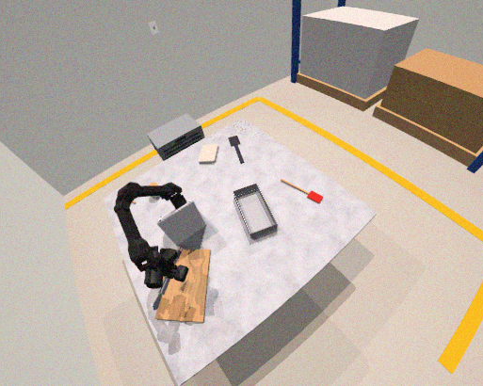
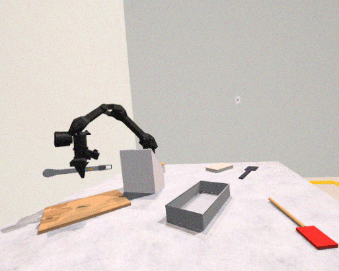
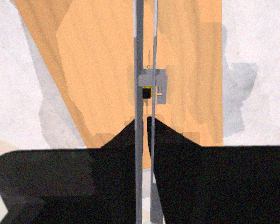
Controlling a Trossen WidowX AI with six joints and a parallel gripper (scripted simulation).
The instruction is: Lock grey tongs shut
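The grey tongs (image 1: 161, 296) (image 2: 65, 171) (image 3: 139, 55) are in the air above the wooden board (image 1: 193, 301) (image 2: 104, 202) (image 3: 101, 55), nearly level, their rounded tip end only slightly lower than the hinge end in the exterior view. In the wrist view their two arms run almost parallel with a narrow gap. My gripper (image 2: 82, 175) (image 3: 144, 122) points down and is shut on the tongs. Its fingertips are hidden in the top view. Whether the lock is engaged cannot be seen. The roasting tin (image 1: 264, 233) (image 2: 184, 217) stands on the table without the tongs.
A tall grey block (image 1: 184, 225) (image 2: 137, 172) stands just behind the board, close to the arm. A red-headed spatula (image 1: 314, 197) (image 2: 317, 237) lies beyond the tin. A dark spatula (image 1: 238, 152) (image 2: 248, 171) and a beige block (image 1: 208, 153) (image 2: 219, 168) lie farther back.
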